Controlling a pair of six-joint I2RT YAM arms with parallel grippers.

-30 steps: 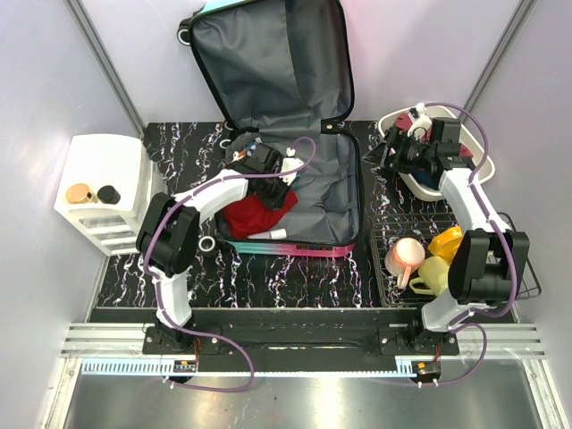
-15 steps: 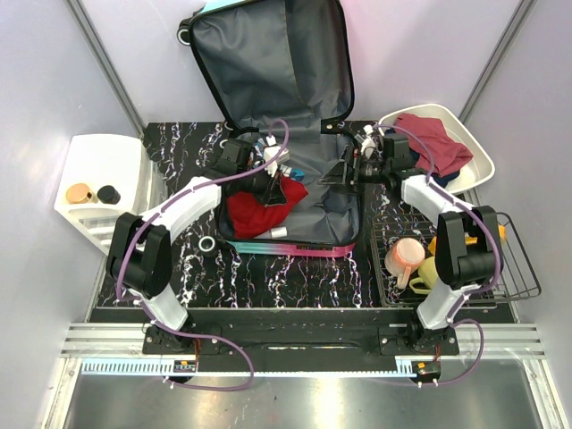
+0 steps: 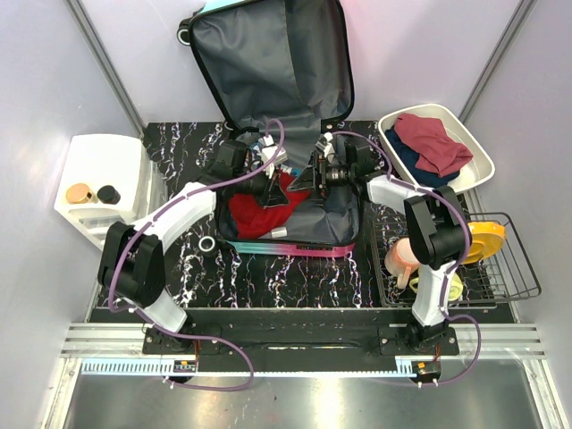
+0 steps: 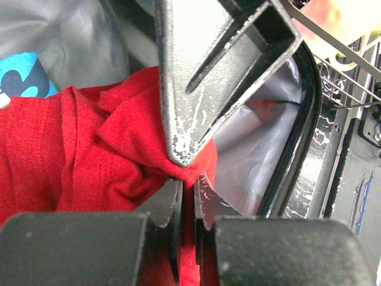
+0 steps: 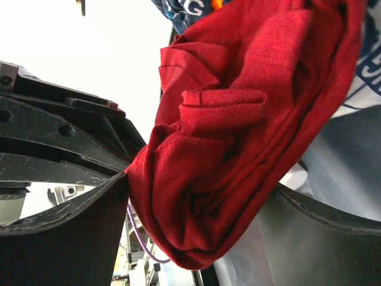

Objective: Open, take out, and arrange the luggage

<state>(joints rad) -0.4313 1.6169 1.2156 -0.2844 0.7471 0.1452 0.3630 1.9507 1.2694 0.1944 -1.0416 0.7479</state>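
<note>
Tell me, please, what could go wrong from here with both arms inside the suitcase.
1. The left gripper, shut on the red garment, and the right gripper sit almost tip to tip inside the luggage, so they could collide.
2. The bunched garment lies against a blue printed item, which a lift might drag along.

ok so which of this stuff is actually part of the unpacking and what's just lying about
In the job: luggage, open; red garment inside it; white tub holding clothes.
Lying about: wire basket of cups; white drawer unit with two jars.
</note>
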